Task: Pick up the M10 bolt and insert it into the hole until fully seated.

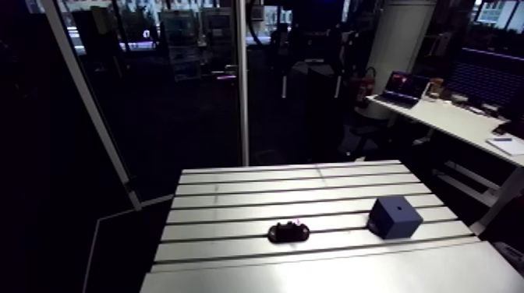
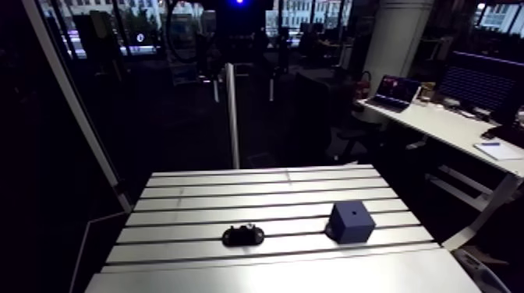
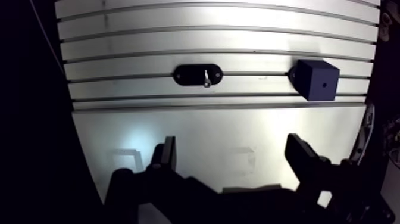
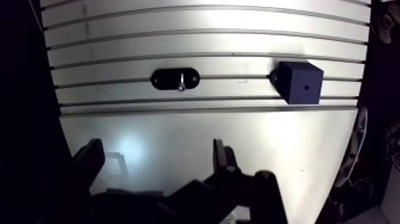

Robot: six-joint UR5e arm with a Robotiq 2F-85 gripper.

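Note:
A metal bolt [image 3: 206,78] stands in a black oval holder [image 3: 197,75] on the slotted table; the holder [image 1: 288,231] also shows in the arm view. To its right sits a dark blue cube [image 3: 317,80] with a small hole [image 3: 325,84] in its upper face; in the arm view the cube [image 1: 394,217] stands right of the holder. My gripper [image 3: 232,152] is open, its two dark fingers [image 3: 165,154] wide apart over bare table, well short of the holder and cube. Nothing is between them. The gripper shows dimly at the top of the arm view.
The aluminium table [image 1: 327,269] has several long slots running across it. A smooth plate [image 3: 226,137] covers the part under the gripper. Table edges drop off into dark at the left [image 3: 68,107] and right [image 3: 369,89].

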